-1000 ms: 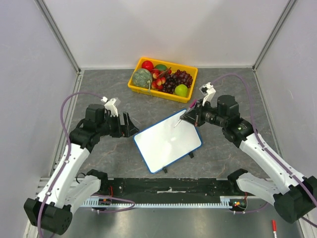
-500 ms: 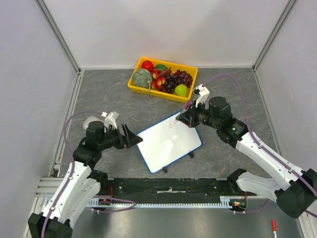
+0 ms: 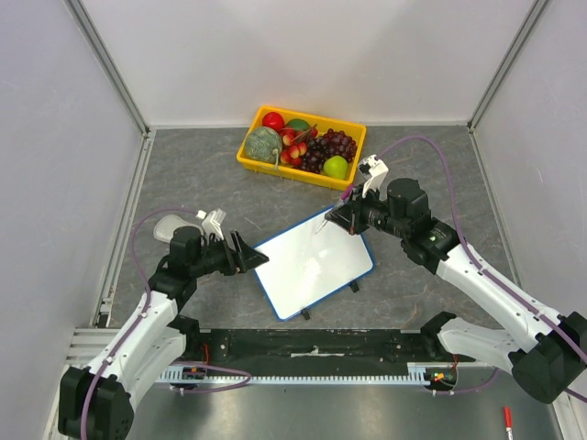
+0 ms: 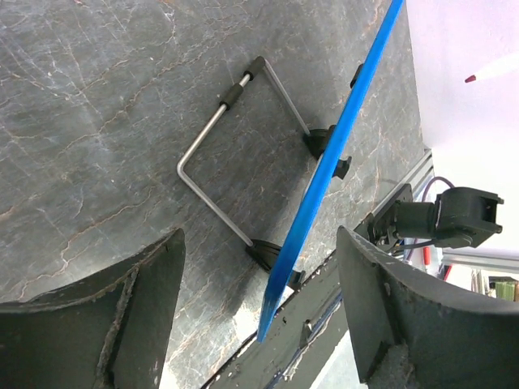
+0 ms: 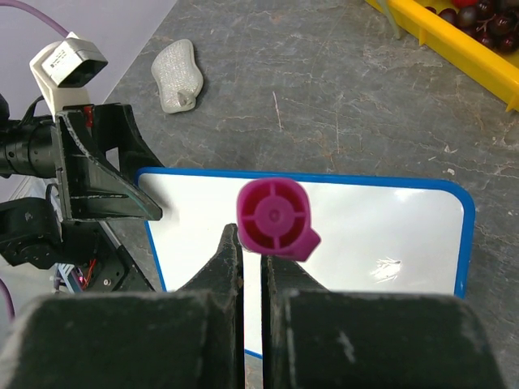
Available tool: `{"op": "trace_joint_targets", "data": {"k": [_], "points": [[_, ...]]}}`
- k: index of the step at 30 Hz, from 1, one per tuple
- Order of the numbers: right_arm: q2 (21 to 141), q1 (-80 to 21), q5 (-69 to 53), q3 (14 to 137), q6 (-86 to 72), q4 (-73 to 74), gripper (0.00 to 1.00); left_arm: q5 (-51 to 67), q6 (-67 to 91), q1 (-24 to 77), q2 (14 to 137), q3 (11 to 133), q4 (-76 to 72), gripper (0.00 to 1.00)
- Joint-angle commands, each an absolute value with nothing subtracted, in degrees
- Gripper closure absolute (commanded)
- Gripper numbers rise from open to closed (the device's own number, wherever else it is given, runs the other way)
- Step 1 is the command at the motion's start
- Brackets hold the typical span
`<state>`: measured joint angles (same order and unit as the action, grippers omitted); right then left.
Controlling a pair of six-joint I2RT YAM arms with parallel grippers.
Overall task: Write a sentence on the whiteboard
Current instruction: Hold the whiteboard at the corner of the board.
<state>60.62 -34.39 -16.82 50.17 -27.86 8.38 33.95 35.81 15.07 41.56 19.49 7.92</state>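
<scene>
The whiteboard (image 3: 312, 261) stands tilted on its wire stand (image 4: 219, 138) at the table's middle; its face is blank and no sentence shows on it. My right gripper (image 3: 343, 217) is shut on a pink marker (image 5: 276, 219), whose tip (image 3: 323, 227) hovers at the board's far edge. My left gripper (image 3: 254, 256) is open at the board's left corner. In the left wrist view the blue rim (image 4: 340, 146) runs edge-on between my spread fingers (image 4: 146, 308), touching neither. The board also shows in the right wrist view (image 5: 381, 235).
A yellow fruit basket (image 3: 353, 128) sits behind the board. A pale grey-white lump (image 3: 168, 226) lies left of my left arm. A red pen (image 3: 506, 417) lies off the table at the bottom right. The black rail (image 3: 312, 344) runs along the near edge.
My left arm has drawn back and lowered, bringing its open gripper to the board's left corner. My right gripper with the marker has shifted slightly left to the board's far edge.
</scene>
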Motion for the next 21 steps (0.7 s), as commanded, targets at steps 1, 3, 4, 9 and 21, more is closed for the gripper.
{"op": "trace_joint_targets", "data": {"k": [1,3,4,9,21], "points": [[59.59,-34.80,-16.61,50.01,-26.81,5.71,1.00,35.77,36.83,14.77,43.59,19.16,1.50,0.23],[59.59,-34.72,-16.61,49.92,-26.81,5.71,1.00,35.77,36.74,14.85,44.29,19.16,0.53,0.26],[59.50,-34.80,-16.61,49.92,-26.89,5.71,1.00,35.95,36.83,14.77,44.73,19.07,0.18,0.30],[59.50,-34.80,-16.70,49.92,-26.89,5.80,1.00,36.65,37.00,14.77,46.58,18.46,-3.86,0.46],[59.15,-34.80,-17.31,48.96,-26.72,5.63,1.00,42.35,31.39,14.77,54.48,19.51,-6.24,0.98]]}}
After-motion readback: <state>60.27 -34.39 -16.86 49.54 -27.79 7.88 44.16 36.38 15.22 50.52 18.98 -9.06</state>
